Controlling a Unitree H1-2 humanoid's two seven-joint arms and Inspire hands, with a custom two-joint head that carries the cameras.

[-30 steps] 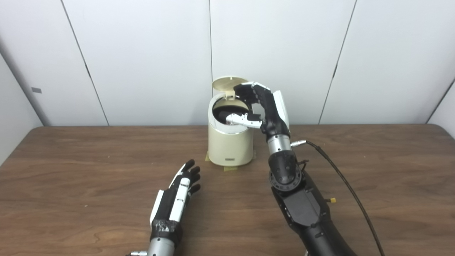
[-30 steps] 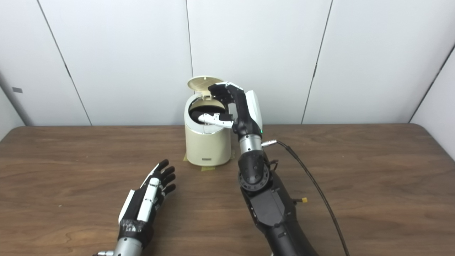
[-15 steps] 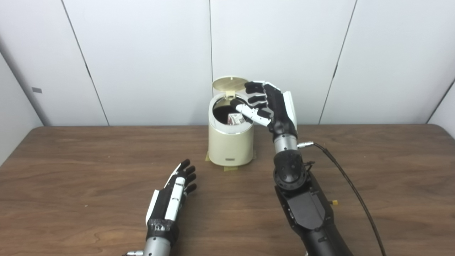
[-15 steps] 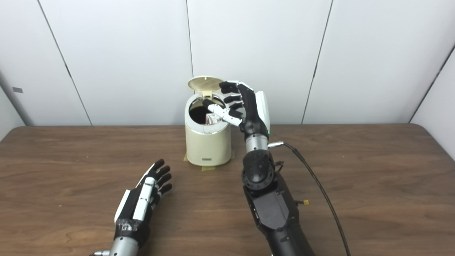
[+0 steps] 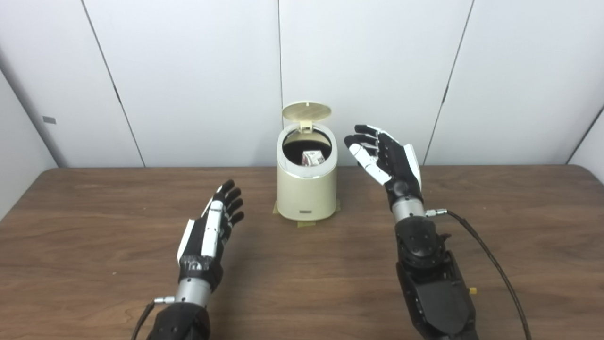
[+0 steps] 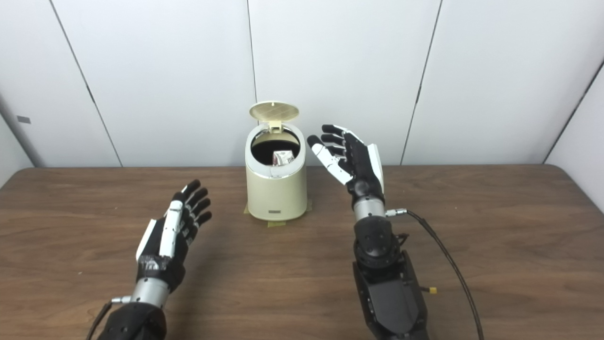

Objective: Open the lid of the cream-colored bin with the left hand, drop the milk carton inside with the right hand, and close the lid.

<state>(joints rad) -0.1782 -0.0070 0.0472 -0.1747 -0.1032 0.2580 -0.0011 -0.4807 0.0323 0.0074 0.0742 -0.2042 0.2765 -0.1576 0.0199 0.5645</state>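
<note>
The cream-colored bin [image 5: 306, 191] stands at the back middle of the table, its round lid [image 5: 306, 112] tipped up behind the opening. The milk carton [image 5: 312, 158] lies inside the bin, its top showing against the dark interior. My right hand [image 5: 384, 156] is open to the right of the bin, fingers spread, holding nothing and apart from the bin. My left hand [image 5: 213, 225] is open and raised over the table, front left of the bin, fingers pointing toward the back.
The brown wooden table [image 5: 94, 245] stretches wide on both sides. Tape strips [image 5: 306, 223] mark the bin's foot. A black cable [image 5: 490, 257] runs from my right wrist toward the front right. White wall panels close off the back.
My right hand has pulled back from over the bin opening to the right, leaving the carton inside. My left hand has risen and moved left and toward the back.
</note>
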